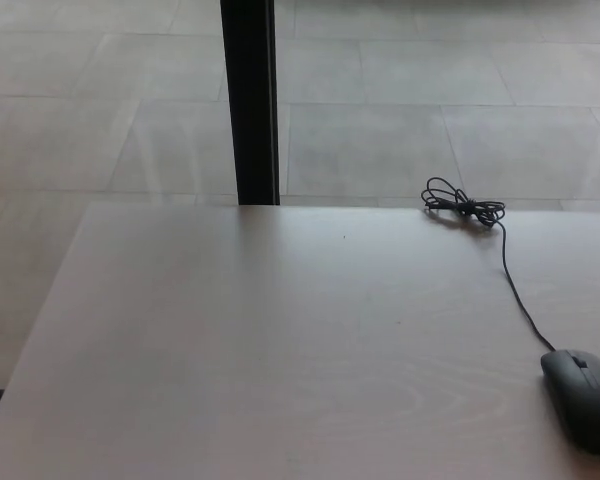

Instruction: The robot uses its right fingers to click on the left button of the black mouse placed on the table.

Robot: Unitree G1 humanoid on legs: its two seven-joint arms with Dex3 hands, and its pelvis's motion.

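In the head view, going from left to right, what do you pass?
Bare stretch of the pale wooden table → black vertical post on the tiled floor behind the table → coiled bundle of mouse cable near the table's far edge → black mouse at the right edge. Neither robot hand shows.

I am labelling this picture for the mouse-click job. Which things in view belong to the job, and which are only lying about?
For the job:
- mouse, at the table's right edge
- its cable, bundled at the far end
- table

Only lying about:
- black post behind the table
- tiled floor

No robot hand is in view.
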